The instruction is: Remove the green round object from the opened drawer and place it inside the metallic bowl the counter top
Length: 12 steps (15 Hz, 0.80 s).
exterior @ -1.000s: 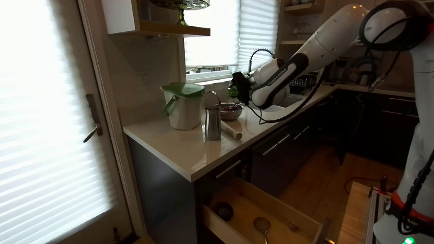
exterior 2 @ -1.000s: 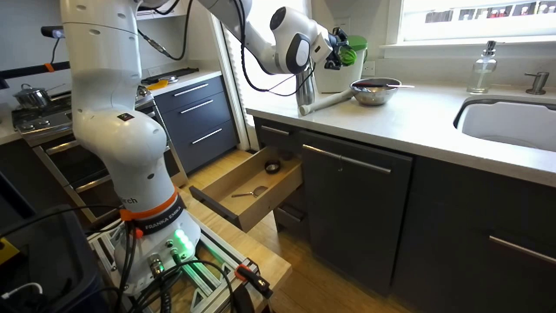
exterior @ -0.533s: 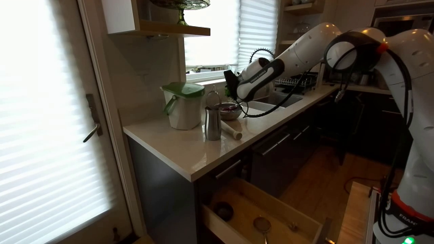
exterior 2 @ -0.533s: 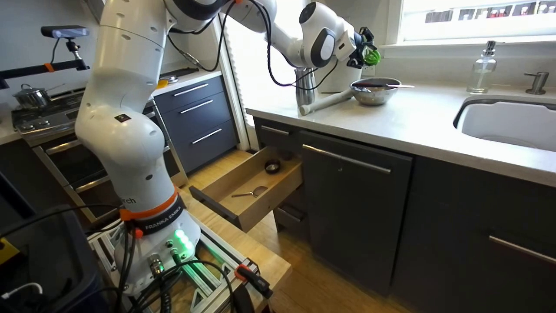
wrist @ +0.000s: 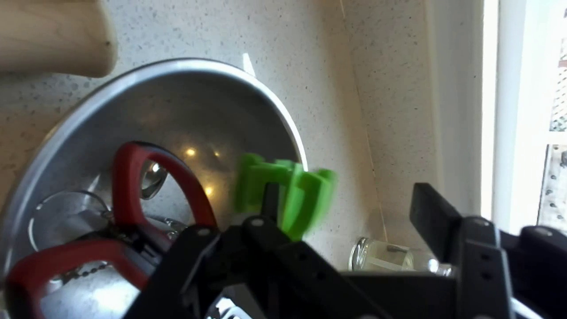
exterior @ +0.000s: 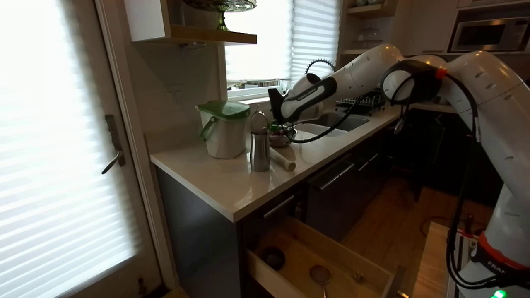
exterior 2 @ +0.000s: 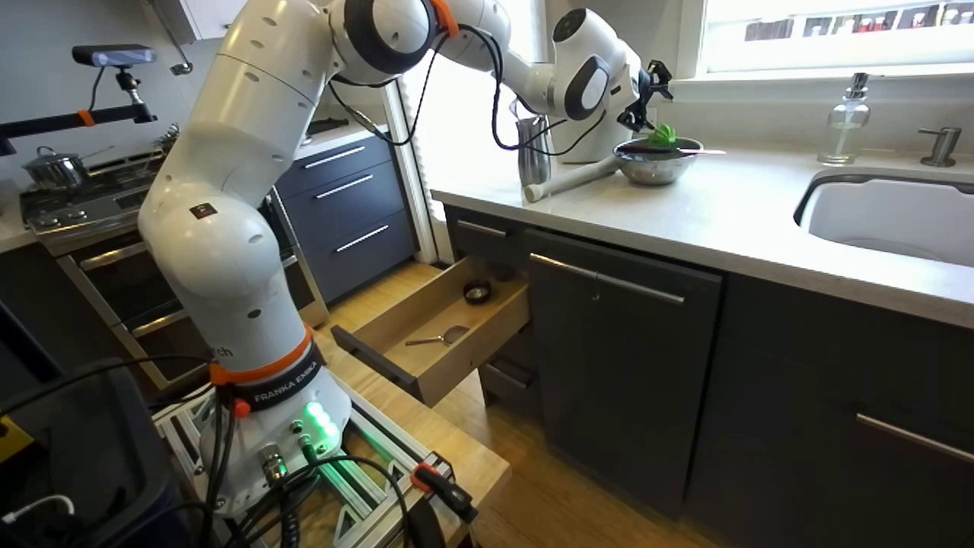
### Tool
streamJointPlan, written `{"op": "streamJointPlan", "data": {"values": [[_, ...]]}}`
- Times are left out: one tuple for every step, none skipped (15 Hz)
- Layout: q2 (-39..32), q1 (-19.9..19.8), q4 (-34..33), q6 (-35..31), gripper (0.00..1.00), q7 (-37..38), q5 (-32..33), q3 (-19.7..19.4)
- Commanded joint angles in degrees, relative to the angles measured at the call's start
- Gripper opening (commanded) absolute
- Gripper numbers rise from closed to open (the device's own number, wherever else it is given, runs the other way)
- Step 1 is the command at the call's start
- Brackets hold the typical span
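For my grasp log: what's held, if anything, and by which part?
Nothing: the end effector is open, with the green object below it.

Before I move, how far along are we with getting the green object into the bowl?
Done: the green object is out of the open drawer and at the mouth of the bowl in both exterior views.
In hand: the drop, it seems; the tool stands open, but wrist-view blur hides whether the object rests inside.
Left: probably confirming that, then lifting the tool clear.

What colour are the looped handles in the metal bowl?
The looped handles are red with black parts; the wrist view shows this best.
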<state>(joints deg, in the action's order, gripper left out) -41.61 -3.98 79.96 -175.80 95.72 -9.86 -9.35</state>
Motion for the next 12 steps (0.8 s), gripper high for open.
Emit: {"op": "streamJointPlan", "data": {"values": [[0.56, 1.24, -0.85, 1.36, 1.00, 2.04, 0.23, -2.81], [2.15, 2.48, 1.17, 0.42, 1.00, 2.36, 0.86, -4.91], [3.47, 2.94, 2.58, -0.21, 1.00, 1.67, 1.28, -5.83], [5.88, 3.25, 5.07, -0.86, 1.00, 0.01, 2.07, -6.71], [8.39, 3.18, 7.58, -1.34, 1.00, -2.19, 3.21, -7.48], [12.14, 3.09, 11.52, -1.51, 1.00, -5.42, 4.87, -7.71], [14.71, 1.38, 13.52, -0.91, 1.00, -10.01, 6.31, -5.67], [17.38, -0.45, 15.72, -1.24, 1.00, -14.18, 7.16, -3.32], [19.87, -1.96, 17.94, -1.83, 1.00, -19.71, 6.12, -1.37], [22.60, -3.09, 20.55, -2.58, 1.00, -23.89, 5.95, 0.13], [25.64, -6.21, 23.08, -2.82, 1.00, -28.15, 6.36, 4.10], [28.29, -8.74, 25.63, -3.61, 1.00, -32.94, 5.38, 7.52]]}}
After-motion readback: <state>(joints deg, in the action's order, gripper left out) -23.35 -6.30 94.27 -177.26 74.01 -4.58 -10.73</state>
